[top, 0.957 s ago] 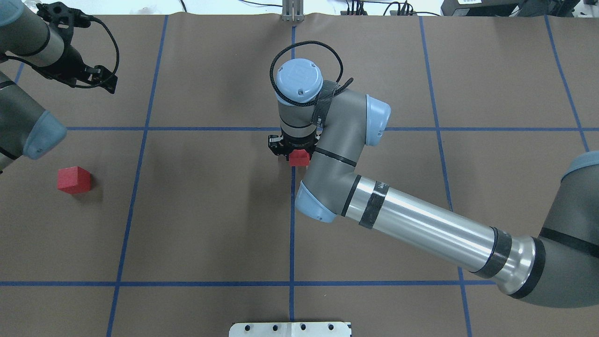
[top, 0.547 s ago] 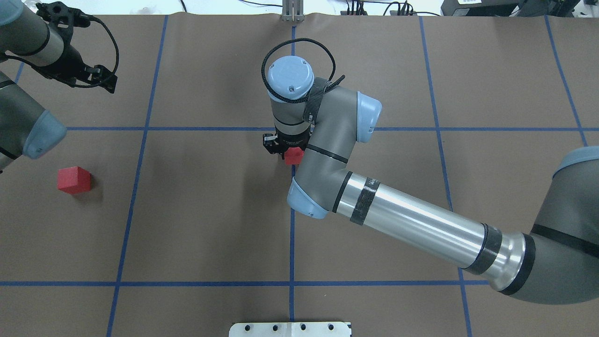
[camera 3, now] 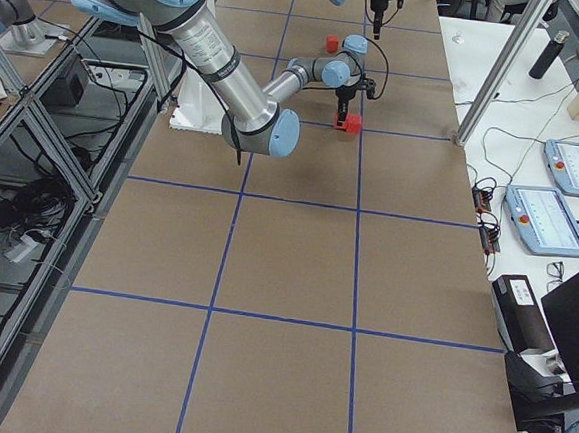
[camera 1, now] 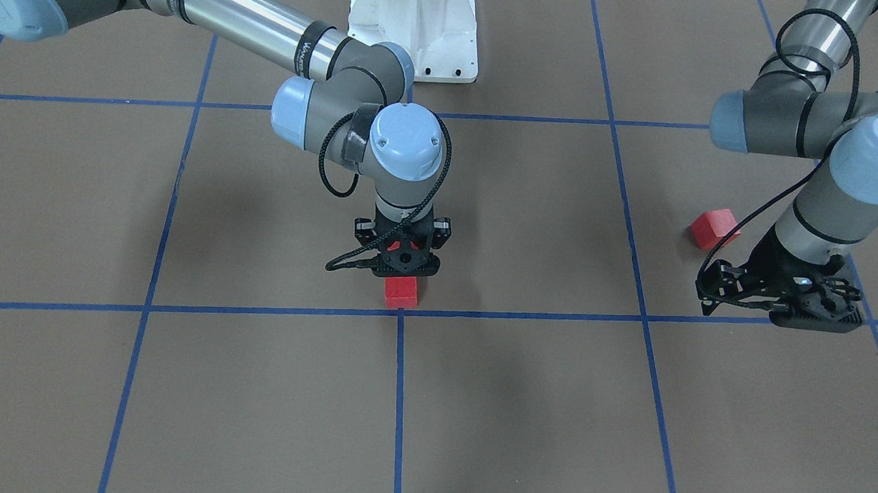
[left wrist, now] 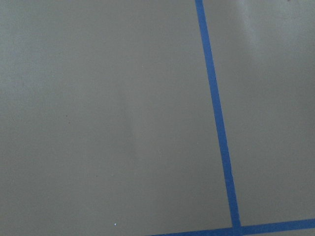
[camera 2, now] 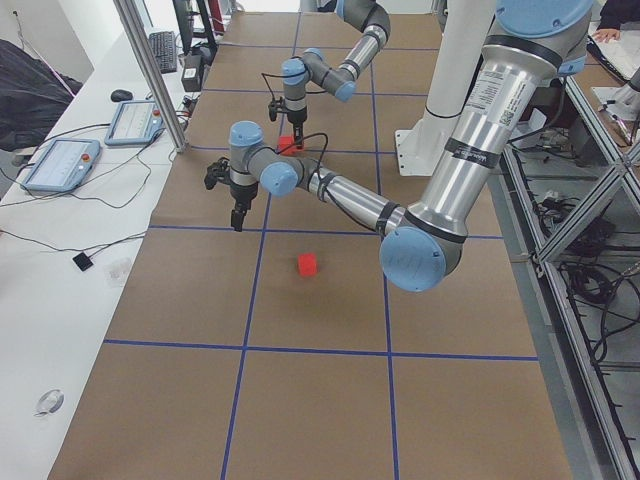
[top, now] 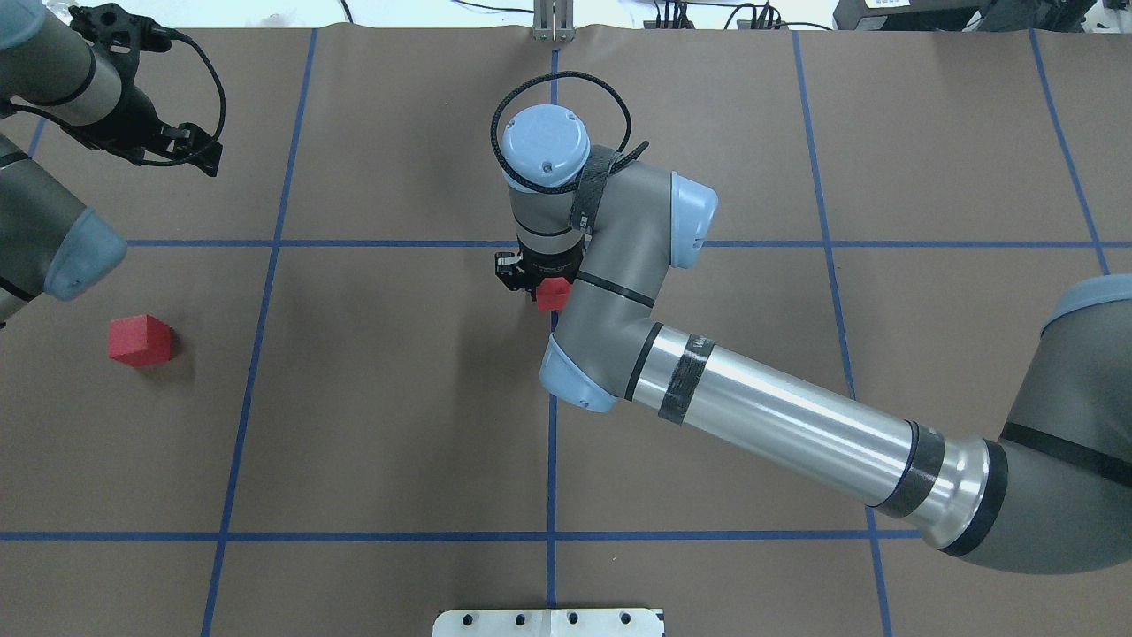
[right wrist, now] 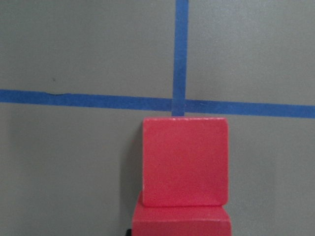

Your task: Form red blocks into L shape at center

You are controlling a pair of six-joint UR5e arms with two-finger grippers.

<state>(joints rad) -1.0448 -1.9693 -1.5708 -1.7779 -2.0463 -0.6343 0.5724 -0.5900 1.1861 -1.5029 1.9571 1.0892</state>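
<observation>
Jaws of the right gripper nip a matte red cube — wrist plumb — at six o'clock of its twin touching the center; left gripper gap, can't tell.

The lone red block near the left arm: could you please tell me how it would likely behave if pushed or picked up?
The lone red block looks stiff, with crisp edges. Resting flat on the brown paper, it should slide, not roll. Its matte faces probably grip well.
</observation>
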